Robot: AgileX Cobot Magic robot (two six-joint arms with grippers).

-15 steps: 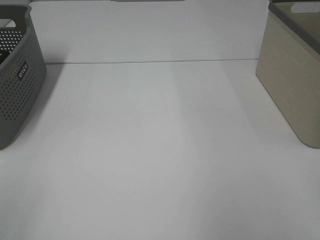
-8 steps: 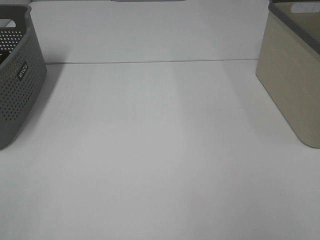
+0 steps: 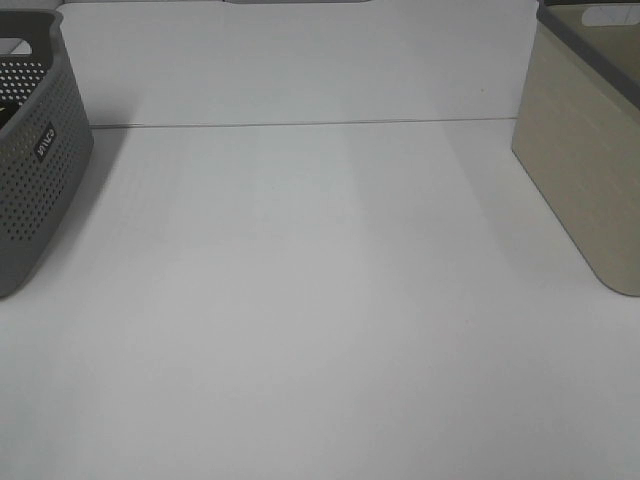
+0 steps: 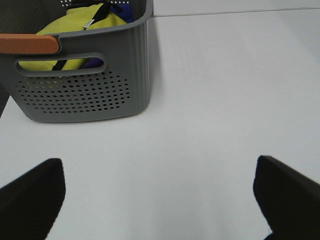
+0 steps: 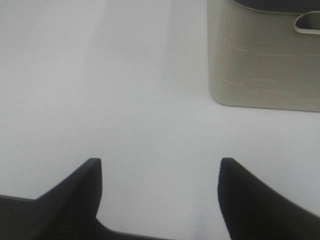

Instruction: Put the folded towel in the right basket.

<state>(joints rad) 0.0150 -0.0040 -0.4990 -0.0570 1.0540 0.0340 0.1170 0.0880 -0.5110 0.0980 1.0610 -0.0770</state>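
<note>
The grey perforated basket point(image 3: 30, 160) stands at the left edge of the desk point(image 3: 320, 300), ahead of the left claw point(image 4: 160, 195) and off to one side of it, well apart. It holds bundled yellow-green fabric point(image 4: 75, 30) with some blue or purple cloth under it; whether any of this is the folded towel cannot be told, and no towel lies on the open desk. The left claw is spread wide with nothing between its dark fingers point(image 4: 30, 195), hovering over bare desk, which suggests a waiting or approach posture facing the source basket. The middle of the desk carries nothing. The right claw point(image 5: 160, 200) is likewise parted and holding nothing, its fingers point(image 5: 70, 200) over bare desk, with the beige basket point(image 5: 260, 55) ahead of it and near. In my judgement that basket, dark-rimmed and open-topped, is set within the right arm's reach as the destination. No transfer appears begun.
</note>
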